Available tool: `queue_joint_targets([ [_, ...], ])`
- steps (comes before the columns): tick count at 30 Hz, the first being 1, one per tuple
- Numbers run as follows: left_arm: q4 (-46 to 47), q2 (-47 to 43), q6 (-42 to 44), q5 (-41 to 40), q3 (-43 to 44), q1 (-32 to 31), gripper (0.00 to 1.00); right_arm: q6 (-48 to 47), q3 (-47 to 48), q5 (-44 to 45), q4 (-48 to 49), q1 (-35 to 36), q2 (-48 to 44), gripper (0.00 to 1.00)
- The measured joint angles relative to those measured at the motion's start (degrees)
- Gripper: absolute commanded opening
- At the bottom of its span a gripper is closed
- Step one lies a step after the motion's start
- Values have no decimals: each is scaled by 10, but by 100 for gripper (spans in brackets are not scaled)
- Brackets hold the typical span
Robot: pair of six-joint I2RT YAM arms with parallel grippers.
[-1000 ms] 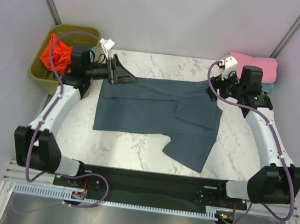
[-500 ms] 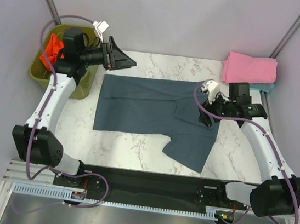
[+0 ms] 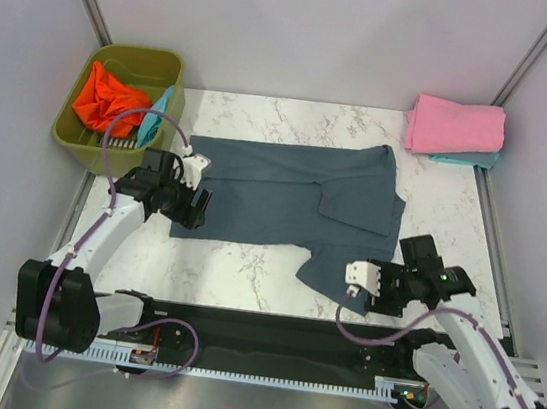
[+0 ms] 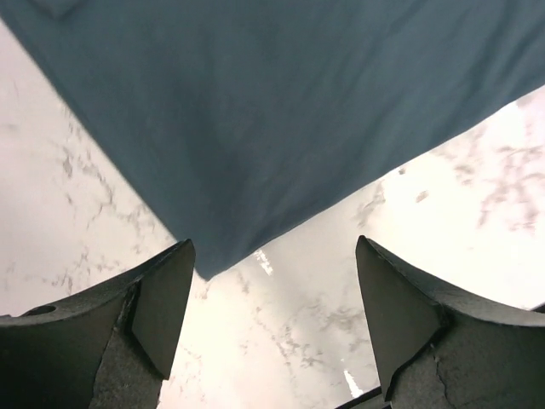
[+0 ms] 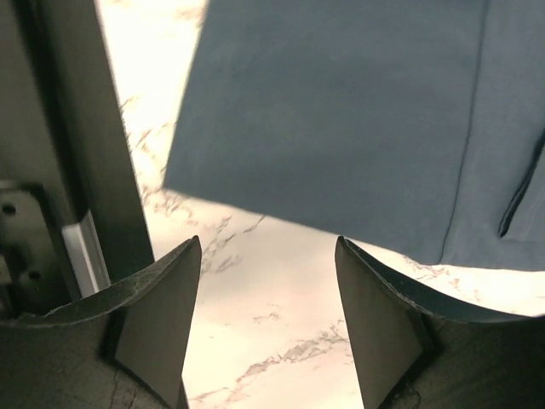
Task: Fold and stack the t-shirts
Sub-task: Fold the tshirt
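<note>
Both arms are now sitting much nearer the front of the table than half a second back: the left arm is coming down from beside the olive-green bin to the near-left corner of the slate blue-grey t-shirt, and the right arm is dropping back from the shirt's right side to its near-right flap. Slate shirt itself is lying as before, spread flat mid-table, partly folded, one flap reaching toward the near edge on the right. Left jaws are standing open, nothing between them; in the left wrist view the shirt's corner is pointing down into the gap between the two fingers, cloth not clamped. Right jaws are also standing open and holding nothing; in the right wrist view the flap's edge is lying just ahead of the fingers on bare marble, with the black base rail running along the left. Pink t-shirt is resting folded at the far right corner, on top of a teal t-shirt showing along its near edge. Orange-red t-shirt is lying crumpled in the bin, with another teal cloth draping at the bin's right side.
</note>
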Motion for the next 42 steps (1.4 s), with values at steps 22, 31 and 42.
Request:
queue_joint_targets([
  [22,60,66,39,-125,-34,7,89,-294,-77,-42,-34,4,-13,68],
  [31,69,67,40,-141,-34,16,89,-322,-78,-44,-3,14,61,59],
  [42,77,73,45,-160,-53,22,89,-294,-68,-44,15,37,110,34],
])
